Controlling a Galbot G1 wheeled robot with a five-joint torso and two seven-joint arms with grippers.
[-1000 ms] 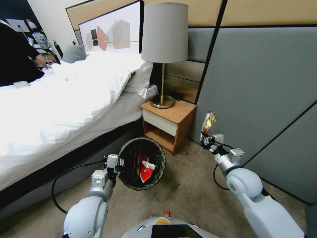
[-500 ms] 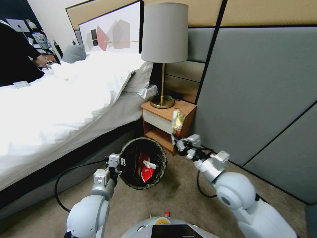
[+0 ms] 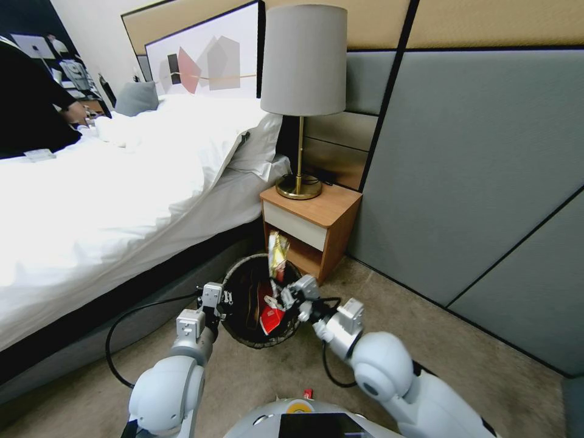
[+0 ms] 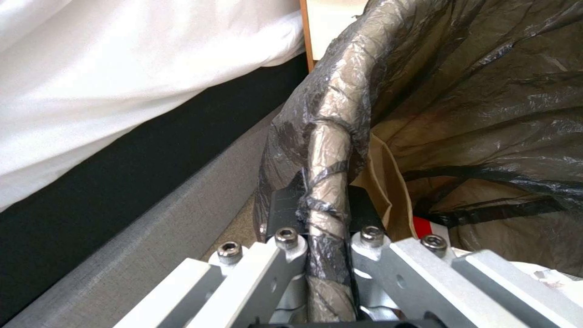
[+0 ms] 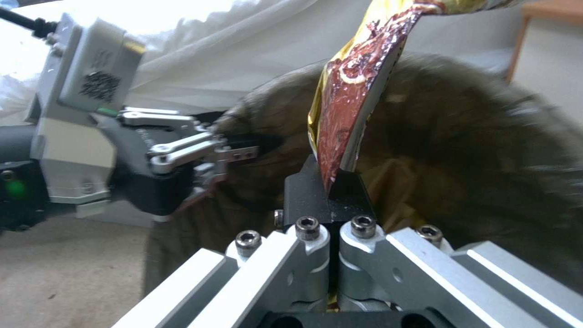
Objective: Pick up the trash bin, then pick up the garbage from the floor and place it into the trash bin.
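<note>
Bed [image 3: 91, 201] with rumpled white bedding at left, dark base below. Grey cushion [image 3: 135, 97] at far end by headboard. Framed abstract picture [image 3: 204, 58] on wall above bed. Wooden nightstand [image 3: 313, 228] with white drawer front and open shelf, just beside bed. Brass lamp [image 3: 302, 91] with grey shade upright on nightstand. Grey padded wall panels [image 3: 474, 170] at right. Beige carpet [image 3: 377, 286] underfoot.
</note>
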